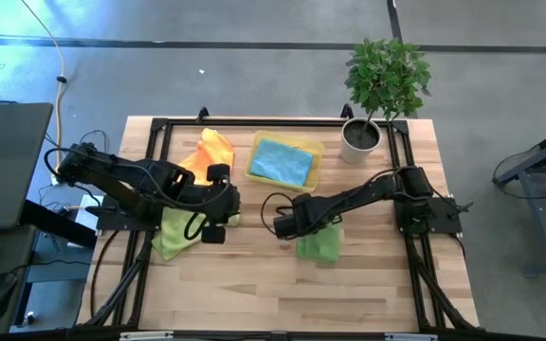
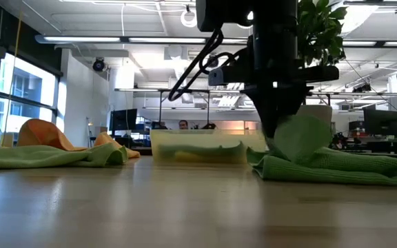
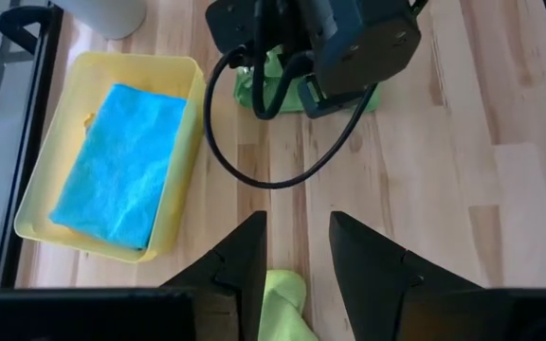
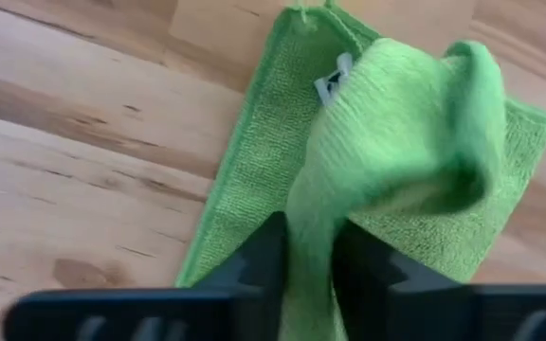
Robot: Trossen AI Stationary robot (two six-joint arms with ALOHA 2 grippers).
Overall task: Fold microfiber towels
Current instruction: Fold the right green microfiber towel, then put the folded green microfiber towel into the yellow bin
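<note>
R gripper [image 4: 309, 248] has its jaws pinched on a raised flap of the green towel [image 4: 415, 142] — cloth runs right up between the fingers in the wrist view, so I read it as a grip on the fold, maybe starting to slacken, can't be sure. Rest of that towel lies flat on the table [image 1: 254, 294] under it, right of centre, w/ a white tag showing near the far edge. My call: I'm mid-fold, carrying the lifted edge over. To do it well I'd lay the flap square onto the opposite edge, corners matched, then let go low so it doesn't spring back.

L gripper [image 3: 297, 260] hangs high above the other green towel [image 1: 173, 232] on the left, jaws part open, nothing in them. Orange towel [image 1: 197, 159] heaped behind it. Blue towel [image 1: 281, 161] sits folded in the yellow tray [image 1: 317, 152], near the potted plant [image 1: 383, 80]. I'd keep L arm clear of the fold
</note>
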